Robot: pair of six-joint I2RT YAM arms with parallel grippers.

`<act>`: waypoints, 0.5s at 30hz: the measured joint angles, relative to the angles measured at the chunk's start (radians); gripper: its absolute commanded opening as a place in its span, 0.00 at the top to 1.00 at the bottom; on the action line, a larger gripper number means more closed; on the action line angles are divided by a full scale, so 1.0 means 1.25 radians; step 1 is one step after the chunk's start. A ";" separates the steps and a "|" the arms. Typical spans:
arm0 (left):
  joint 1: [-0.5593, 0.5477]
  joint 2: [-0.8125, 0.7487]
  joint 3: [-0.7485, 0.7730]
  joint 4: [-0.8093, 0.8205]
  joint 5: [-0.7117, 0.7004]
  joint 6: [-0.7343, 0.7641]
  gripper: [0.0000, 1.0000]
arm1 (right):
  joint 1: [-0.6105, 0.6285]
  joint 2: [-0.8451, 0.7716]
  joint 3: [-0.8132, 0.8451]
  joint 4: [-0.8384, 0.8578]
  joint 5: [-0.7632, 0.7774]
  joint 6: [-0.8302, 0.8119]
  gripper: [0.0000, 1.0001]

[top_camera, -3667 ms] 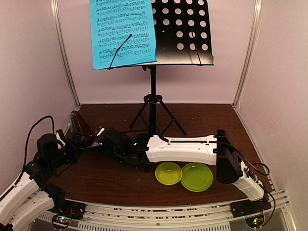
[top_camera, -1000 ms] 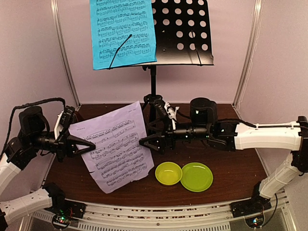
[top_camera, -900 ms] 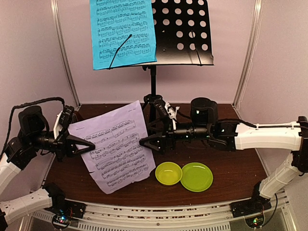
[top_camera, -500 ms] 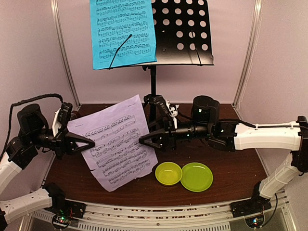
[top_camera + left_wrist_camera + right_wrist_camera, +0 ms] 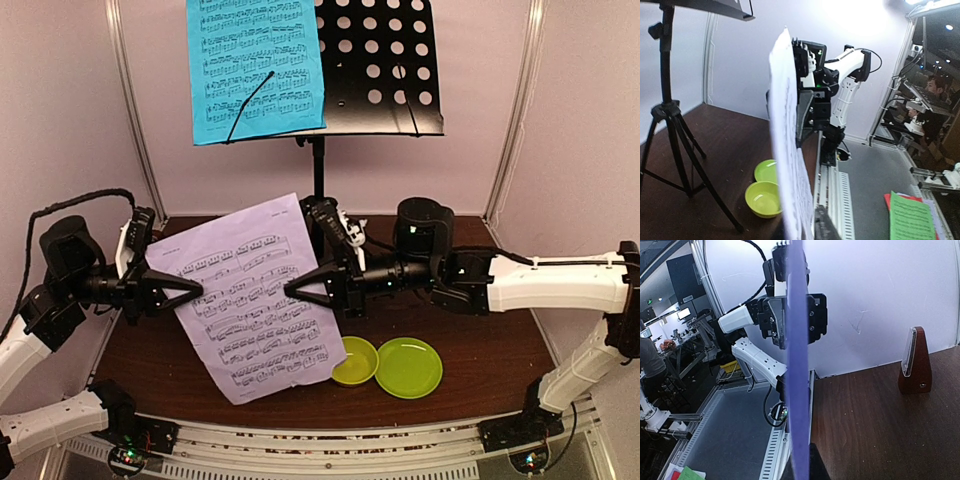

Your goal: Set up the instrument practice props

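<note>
lilac sheet (image 5: 250, 300), edge in right end effector (image 5: 291, 290)

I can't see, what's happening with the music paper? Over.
Right fingers shut on lilac sheet, held upright. Left fingers at its opposite edge. Stand's right side free.

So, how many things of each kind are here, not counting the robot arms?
sheets of music: 2, the blue sheet and the lilac sheet
music stand: 1
metronome: 1
yellow-green bowl: 1
green plate: 1
Total: 6
</note>
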 measured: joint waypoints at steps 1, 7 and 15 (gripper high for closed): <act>0.000 0.000 -0.002 0.007 -0.011 -0.003 0.69 | 0.000 -0.002 0.000 0.000 0.001 0.002 1.00; 0.000 -0.009 -0.050 0.106 -0.076 -0.067 0.56 | -0.003 -0.052 -0.005 0.009 0.020 0.015 1.00; -0.032 -0.016 -0.185 0.414 -0.157 -0.240 0.53 | -0.022 -0.120 -0.020 0.092 0.032 0.066 1.00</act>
